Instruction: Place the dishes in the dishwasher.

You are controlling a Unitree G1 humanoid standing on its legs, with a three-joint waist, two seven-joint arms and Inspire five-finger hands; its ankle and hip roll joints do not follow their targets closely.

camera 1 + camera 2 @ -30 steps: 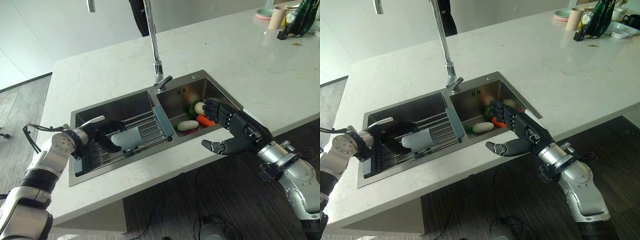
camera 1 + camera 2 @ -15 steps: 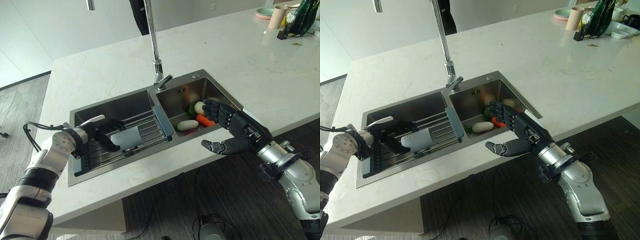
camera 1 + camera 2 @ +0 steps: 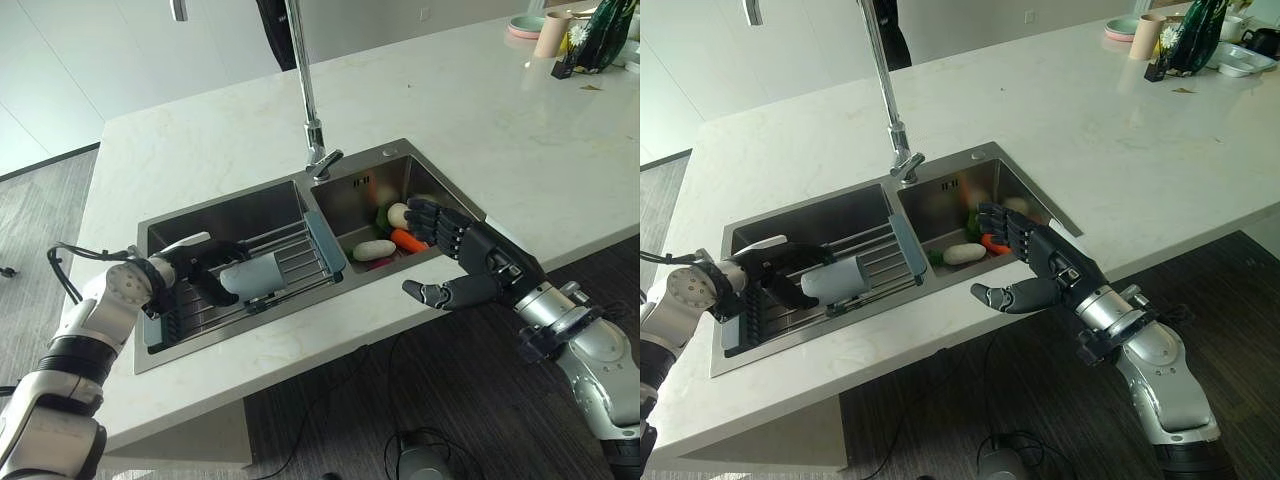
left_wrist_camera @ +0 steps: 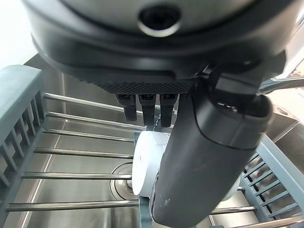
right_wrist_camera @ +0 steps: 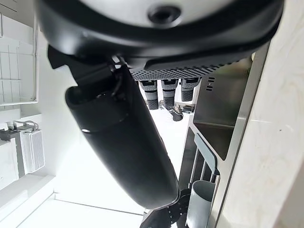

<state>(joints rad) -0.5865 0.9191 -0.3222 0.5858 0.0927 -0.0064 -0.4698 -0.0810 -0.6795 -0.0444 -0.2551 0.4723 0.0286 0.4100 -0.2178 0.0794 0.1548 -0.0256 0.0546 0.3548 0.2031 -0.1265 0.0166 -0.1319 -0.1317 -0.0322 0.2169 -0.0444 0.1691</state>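
A pale blue-grey cup (image 3: 258, 276) lies on its side on the slatted rack (image 3: 303, 254) across the left basin of the steel sink (image 3: 226, 208). My left hand (image 3: 199, 266) reaches in from the left, its fingers and thumb open on either side of the cup's base end (image 4: 144, 163). My right hand (image 3: 468, 266) hovers open over the front rim of the right basin, thumb spread below the fingers, holding nothing.
The right basin holds a carrot (image 3: 409, 240), a white vegetable (image 3: 375, 250) and some greens. A tall tap (image 3: 309, 100) rises behind the divider. At the counter's far right stand a beige cup (image 3: 553, 35), a plate (image 3: 527, 25) and a dark green vase (image 3: 606, 35).
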